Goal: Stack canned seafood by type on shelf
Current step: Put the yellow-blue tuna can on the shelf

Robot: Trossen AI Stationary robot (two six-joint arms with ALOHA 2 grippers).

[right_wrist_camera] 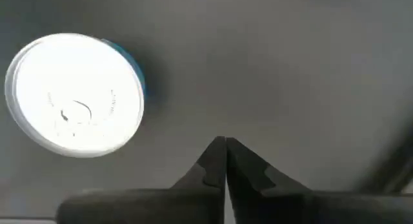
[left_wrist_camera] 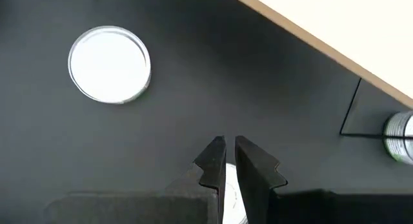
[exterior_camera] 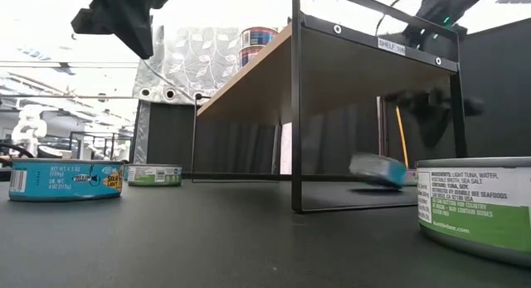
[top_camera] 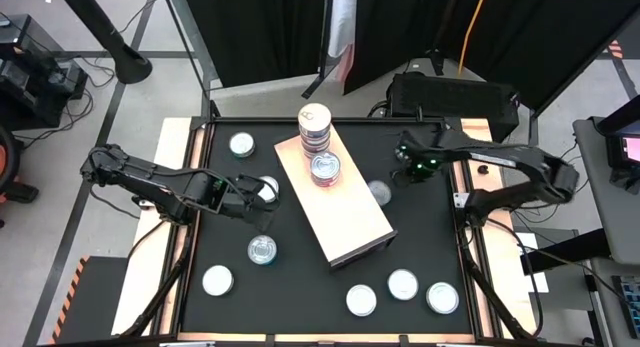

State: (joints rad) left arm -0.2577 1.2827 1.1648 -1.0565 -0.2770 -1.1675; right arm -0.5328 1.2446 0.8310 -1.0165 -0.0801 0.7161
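The shelf [top_camera: 345, 212] is a pale wood board on a thin black frame, standing slantwise mid-table. A stack of tins [top_camera: 314, 127] stands on its far end, with one more tin [top_camera: 325, 169] beside it. My left gripper [top_camera: 248, 192] hovers well above the table [exterior_camera: 123, 14], over a silvery tin [top_camera: 267, 187] that shows under its fingers [left_wrist_camera: 229, 192]; the fingers are almost together. My right gripper [top_camera: 405, 169] is shut, right of the shelf. A blue-sided tin [right_wrist_camera: 74, 91] lies apart from it, blurred [top_camera: 378, 192] and tilted [exterior_camera: 377, 168].
Loose tins lie on the black tabletop: one far left [top_camera: 241, 144], two near left [top_camera: 262, 250] [top_camera: 217, 280], three along the near edge [top_camera: 361, 300] [top_camera: 402, 284] [top_camera: 441, 297]. A green-labelled tin [exterior_camera: 477, 209] stands close to the low camera. The shelf's frame legs [exterior_camera: 296, 114] stand mid-table.
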